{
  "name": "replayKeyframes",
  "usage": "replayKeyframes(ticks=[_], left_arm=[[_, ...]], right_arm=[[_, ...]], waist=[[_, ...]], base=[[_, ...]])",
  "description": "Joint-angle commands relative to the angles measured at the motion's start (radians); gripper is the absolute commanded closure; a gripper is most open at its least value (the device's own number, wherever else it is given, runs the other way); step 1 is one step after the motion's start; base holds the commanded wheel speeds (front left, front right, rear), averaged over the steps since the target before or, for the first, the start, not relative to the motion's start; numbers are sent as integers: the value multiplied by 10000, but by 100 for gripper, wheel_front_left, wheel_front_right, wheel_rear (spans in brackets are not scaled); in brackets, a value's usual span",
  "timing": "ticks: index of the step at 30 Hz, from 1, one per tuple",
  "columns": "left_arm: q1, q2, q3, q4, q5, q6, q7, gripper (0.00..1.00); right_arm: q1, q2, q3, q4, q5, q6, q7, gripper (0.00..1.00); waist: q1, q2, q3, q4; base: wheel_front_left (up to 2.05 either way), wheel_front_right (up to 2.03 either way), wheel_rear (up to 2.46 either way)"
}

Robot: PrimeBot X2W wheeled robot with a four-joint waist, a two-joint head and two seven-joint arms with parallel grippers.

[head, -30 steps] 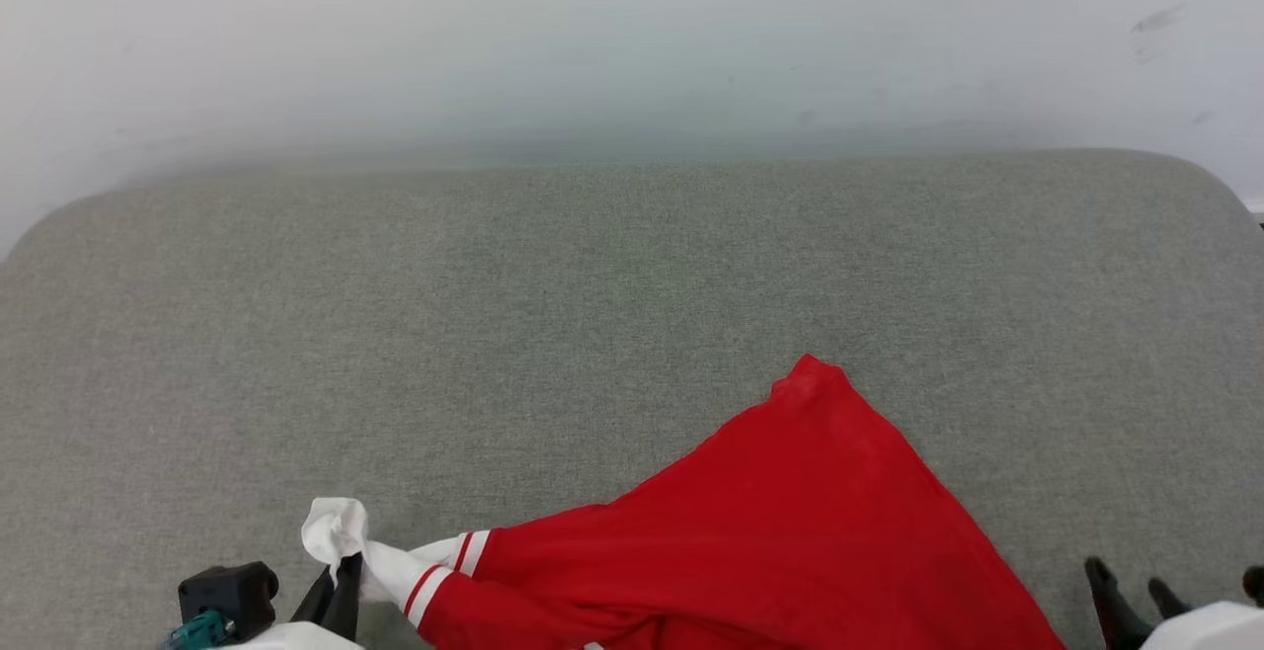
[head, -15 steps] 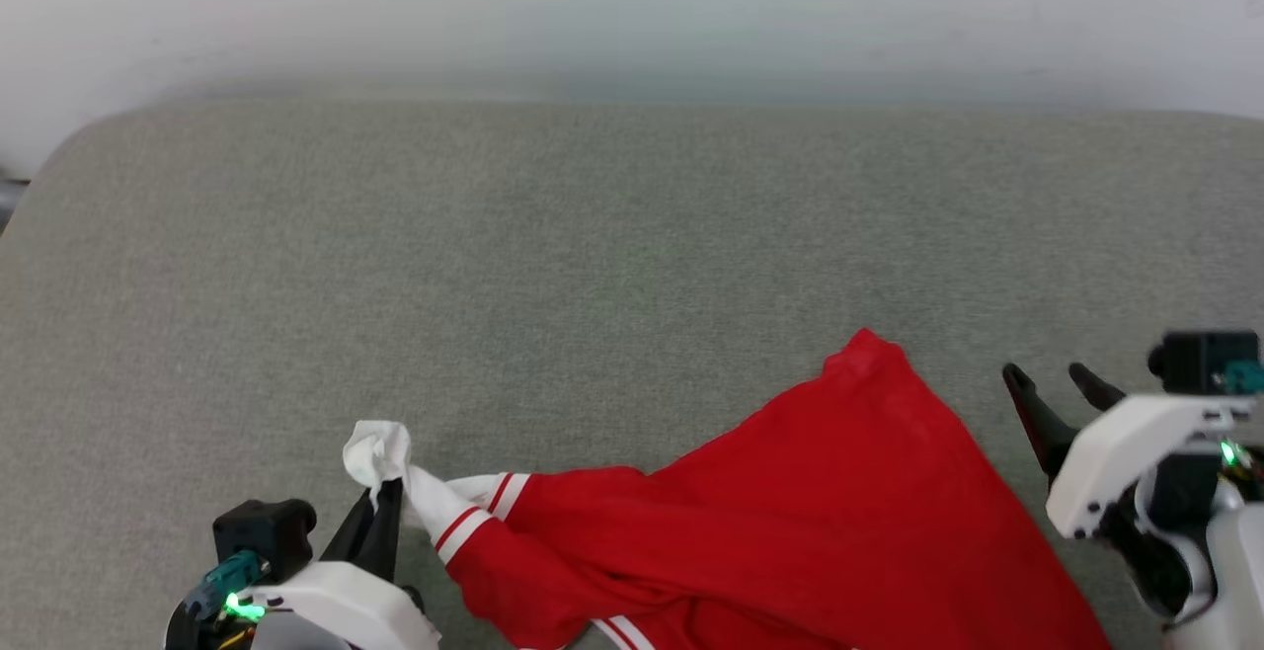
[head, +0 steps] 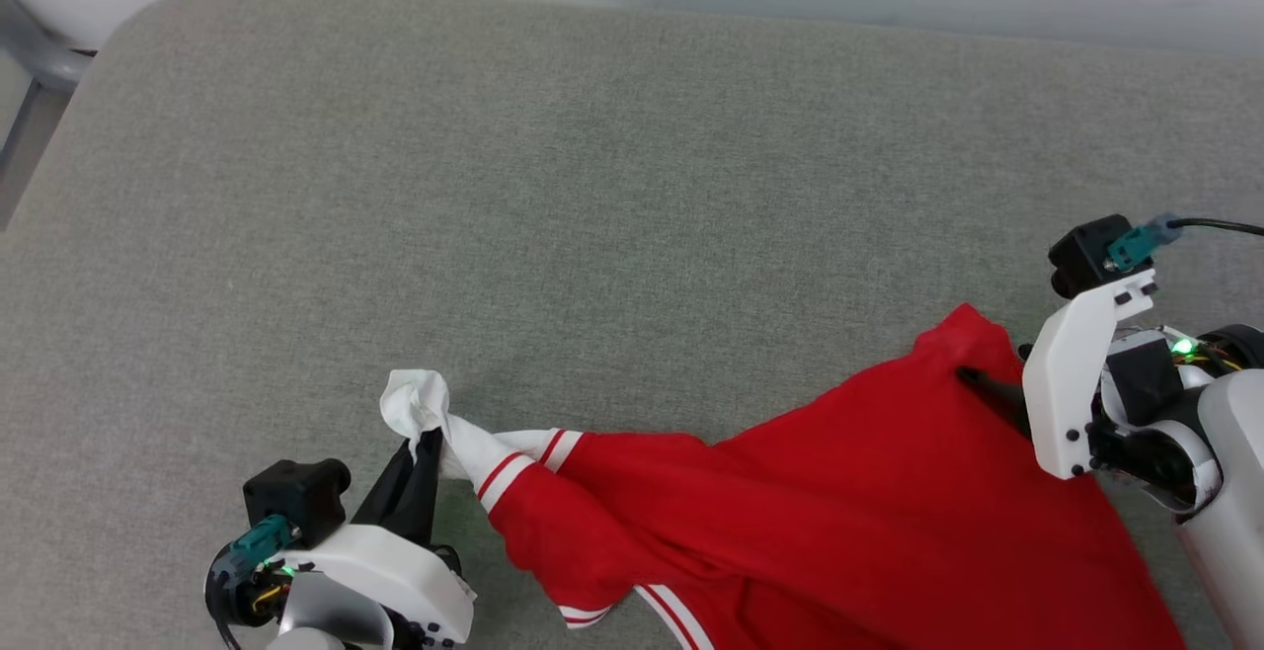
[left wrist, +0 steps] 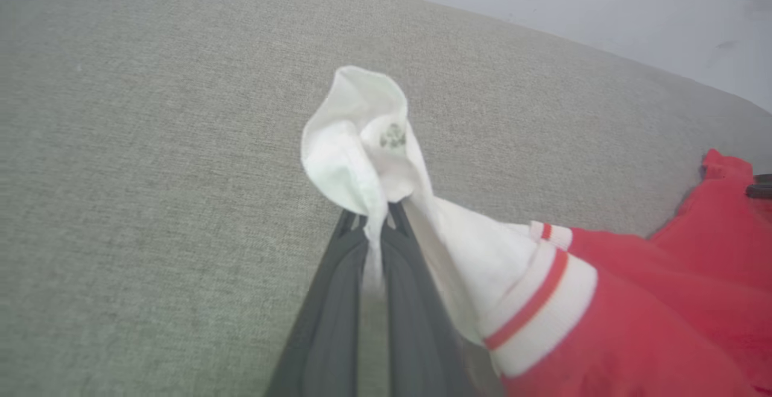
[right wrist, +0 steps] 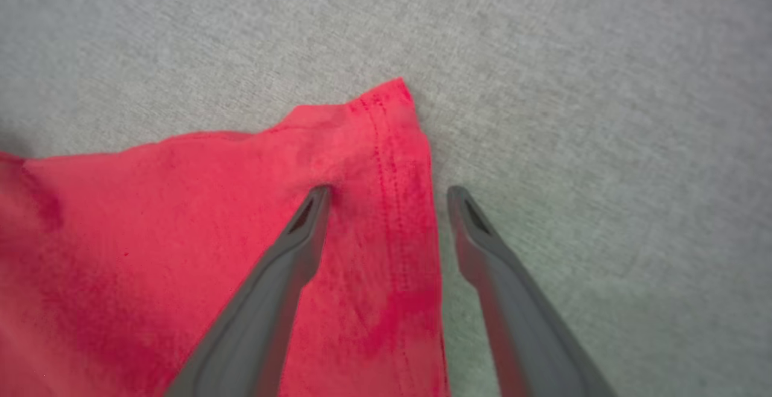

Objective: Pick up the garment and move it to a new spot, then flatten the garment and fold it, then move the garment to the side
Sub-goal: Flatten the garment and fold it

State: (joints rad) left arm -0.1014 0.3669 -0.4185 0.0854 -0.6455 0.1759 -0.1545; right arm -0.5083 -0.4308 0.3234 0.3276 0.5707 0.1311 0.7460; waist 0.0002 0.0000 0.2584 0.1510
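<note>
L jaws are pinched tight on the tip of the white sleeve (left wrist: 362,137), and a puff of cloth sticks out past their tips. From that grip the garment (head: 839,512) runs across the grey cloth-covered desk (head: 592,186) to the R jaws. It lies rumpled, and the rest trails back toward the robot, so I can't see how far it goes.

R jaws stand wide, holding nothing. They straddle the stitched hem at the red corner (right wrist: 386,119), w/ one finger down on the cloth and the other on bare desk just outside the edge.

Looks like the flatten step, w/ the 2nd hold not yet made. Next move prob. calls for the R jaws to shut on that hem, deep enough not to slip. Then both ends get drawn apart and laid down smooth.

Long axis runs L jaws to R jaws. The sleeve end points past the L jaws' tips and the red corner pokes out beyond the R jaws, away from the robot. No lettering is showing on this side.
</note>
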Motion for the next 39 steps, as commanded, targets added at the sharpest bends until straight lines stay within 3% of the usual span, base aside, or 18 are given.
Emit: replayKeyframes(ticks=[1,9,10,12,17,18,20,25,39], left_arm=[[-171,-28,-8,28,39,-59,-90,100],[-344,-113,-13,239,-38,-148,-249,100],[-349,-119,-19,263,-50,-157,-248,100],[-345,-123,-29,300,-70,-152,-272,100],[-406,-84,-19,349,-90,-167,-260,100],[-472,319,188,426,-94,-210,-207,100],[-681,653,417,309,-67,-167,-180,100],[-1268,1038,650,103,33,-125,21,100],[-6558,2138,944,686,801,-826,1278,100]], right_arm=[[-170,-121,171,119,133,-8,29,0],[91,-299,1687,1366,1132,-4,809,0],[191,-298,1840,1496,1242,-4,947,20],[244,-278,2028,1627,1476,-3,1011,100],[-225,-366,2143,1540,1631,5,458,100],[-1020,-549,1910,1466,1703,-12,-813,100],[-1382,-572,1685,1524,1517,-11,-1719,100],[-1733,-464,1377,1809,1272,-12,-2371,100],[-4705,681,-172,2746,-322,-14,-3559,100]], waist=[[-2,0,187,172],[-2,0,459,323],[-2,0,465,323],[-2,0,460,307],[-2,0,395,224],[-2,0,50,30],[-2,0,-299,-131],[-2,0,-613,-357],[-2,0,-379,-1599]], base=[[0,0,0],[0,0,0],[0,0,0],[0,0,0],[0,0,0],[0,0,0],[0,0,0],[0,0,0],[0,0,0]])
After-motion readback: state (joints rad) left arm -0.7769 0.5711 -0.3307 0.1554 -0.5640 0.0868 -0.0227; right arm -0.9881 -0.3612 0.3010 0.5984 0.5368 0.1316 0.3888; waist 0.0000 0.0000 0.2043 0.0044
